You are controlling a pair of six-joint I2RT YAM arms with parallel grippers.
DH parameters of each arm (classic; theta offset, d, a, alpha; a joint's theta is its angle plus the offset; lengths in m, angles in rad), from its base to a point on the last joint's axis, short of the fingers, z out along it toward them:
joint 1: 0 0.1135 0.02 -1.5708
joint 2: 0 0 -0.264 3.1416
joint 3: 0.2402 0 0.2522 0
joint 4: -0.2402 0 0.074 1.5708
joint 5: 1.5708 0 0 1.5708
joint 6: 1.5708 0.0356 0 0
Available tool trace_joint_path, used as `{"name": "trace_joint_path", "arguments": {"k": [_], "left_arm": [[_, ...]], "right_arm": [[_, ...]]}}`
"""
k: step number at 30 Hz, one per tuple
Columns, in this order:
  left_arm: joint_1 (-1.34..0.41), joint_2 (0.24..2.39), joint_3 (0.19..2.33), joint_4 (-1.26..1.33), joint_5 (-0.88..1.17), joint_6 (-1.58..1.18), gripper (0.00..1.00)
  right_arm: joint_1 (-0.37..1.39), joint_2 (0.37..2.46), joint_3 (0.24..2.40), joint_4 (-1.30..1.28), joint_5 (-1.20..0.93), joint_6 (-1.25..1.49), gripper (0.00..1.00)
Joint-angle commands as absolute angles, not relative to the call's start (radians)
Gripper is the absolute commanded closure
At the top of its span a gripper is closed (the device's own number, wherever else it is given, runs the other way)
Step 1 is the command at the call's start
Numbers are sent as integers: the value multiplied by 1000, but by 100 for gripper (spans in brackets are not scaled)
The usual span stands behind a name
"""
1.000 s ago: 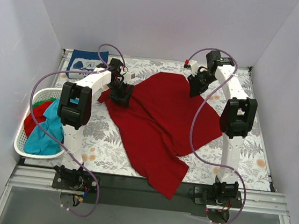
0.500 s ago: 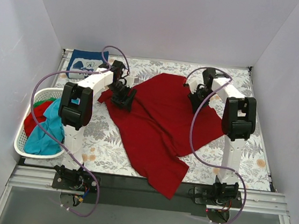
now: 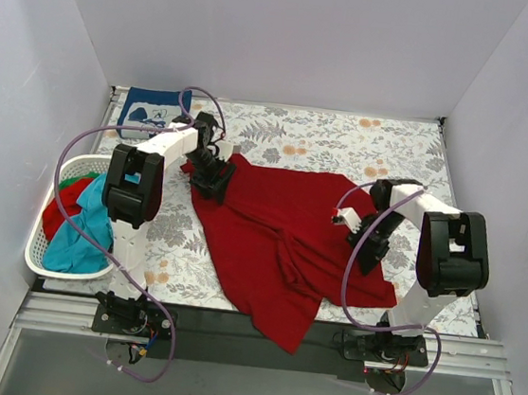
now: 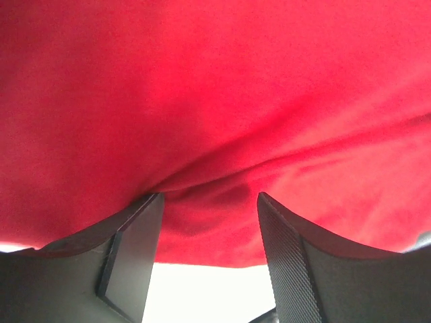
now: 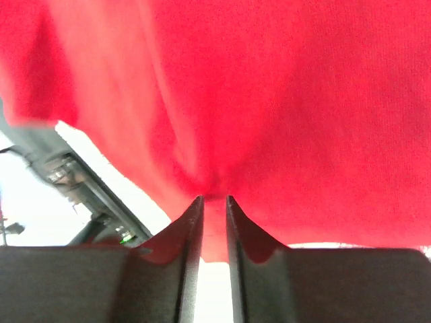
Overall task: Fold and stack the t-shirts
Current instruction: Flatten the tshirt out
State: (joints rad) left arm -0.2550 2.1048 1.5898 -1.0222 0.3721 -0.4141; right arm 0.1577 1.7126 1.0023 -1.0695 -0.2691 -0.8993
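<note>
Dark red t-shirt (image 3: 280, 228) sprawls across the surface (image 3: 290, 132), hem overhanging at 6 o'clock. Right jaws, nearly closed, pinch its 3 o'clock edge. Left jaws, half-spread, straddle the 10 o'clock corner unclamped. A pull could drag that corner, bunching the cloth.

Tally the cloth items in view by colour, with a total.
Dark red t-shirt, spread out: 1
Navy t-shirt, white print, folded: 1
Red cloth in the basket: 1
Teal cloth in the basket: 1
Green cloth in the basket, only a sliver showing: 1
Total: 5
</note>
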Motion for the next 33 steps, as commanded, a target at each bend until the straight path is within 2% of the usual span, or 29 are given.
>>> {"name": "trace_joint_path", "arguments": {"k": [1, 4, 5, 10, 12, 18, 22, 25, 33], "left_arm": [[-178, 2149, 1716, -1021, 261, -348, 44], [-176, 2123, 1747, -1031, 301, -314, 44], [-178, 2117, 1749, -1032, 322, -314, 44], [-187, 2105, 1755, -1069, 377, -342, 44], [-187, 2102, 1744, -1072, 382, -350, 43], [-187, 2072, 1721, -1083, 368, -356, 41], [-187, 2063, 1700, -1078, 365, -359, 40], [-187, 2065, 1694, -1072, 367, -370, 40], [-187, 2072, 1695, -1075, 373, -382, 40]], "right_arm": [[74, 1704, 1168, -1190, -383, -1000, 72], [-47, 1808, 1378, -1200, -490, -913, 66], [-69, 1883, 1522, -1200, -512, -879, 65], [-109, 2098, 1879, -1174, -528, -688, 53], [-109, 2167, 1962, -1143, -520, -641, 53], [-103, 2264, 2022, -1075, -495, -603, 50], [-89, 2289, 2022, -1071, -538, -591, 41], [-77, 2296, 1997, -1071, -564, -584, 39], [-41, 2335, 1959, -1058, -589, -580, 47]]}}
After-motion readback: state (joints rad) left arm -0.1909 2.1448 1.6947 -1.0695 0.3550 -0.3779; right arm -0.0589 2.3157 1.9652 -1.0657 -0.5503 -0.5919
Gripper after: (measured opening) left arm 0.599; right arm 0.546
